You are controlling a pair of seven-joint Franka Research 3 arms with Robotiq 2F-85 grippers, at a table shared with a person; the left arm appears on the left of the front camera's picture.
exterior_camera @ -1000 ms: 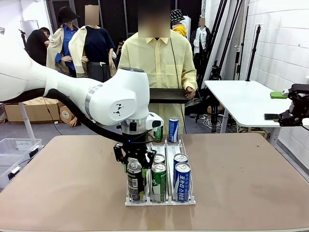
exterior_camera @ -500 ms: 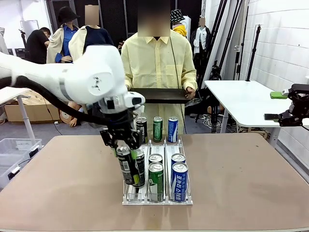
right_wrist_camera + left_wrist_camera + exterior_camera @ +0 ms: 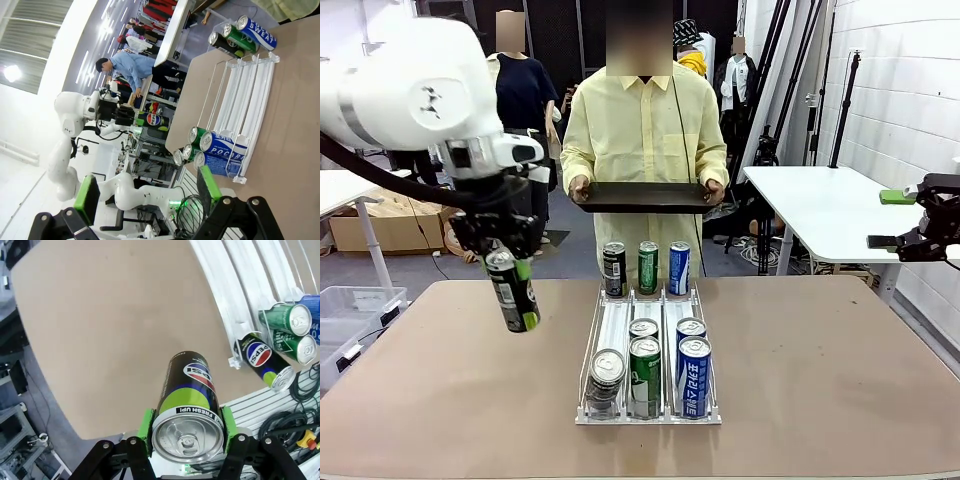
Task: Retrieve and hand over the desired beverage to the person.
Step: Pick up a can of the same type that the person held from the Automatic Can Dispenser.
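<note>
My left claw (image 3: 506, 262) hugs the black-and-green can (image 3: 515, 298) by its top. It hangs a bit tipped, up over the bench (image 3: 820, 380), at 9 o'clock from the rack (image 3: 620, 325). My right claw (image 3: 885, 218) is wide open with nothing in it. The person (image 3: 640, 130) stands at 12 o'clock, holding out a tray (image 3: 640, 196). I think I should carry the can slowly, stand it straight — then let go on the tray's middle.

Bright even overhead light; wrist views maybe fisheye-warped.
</note>
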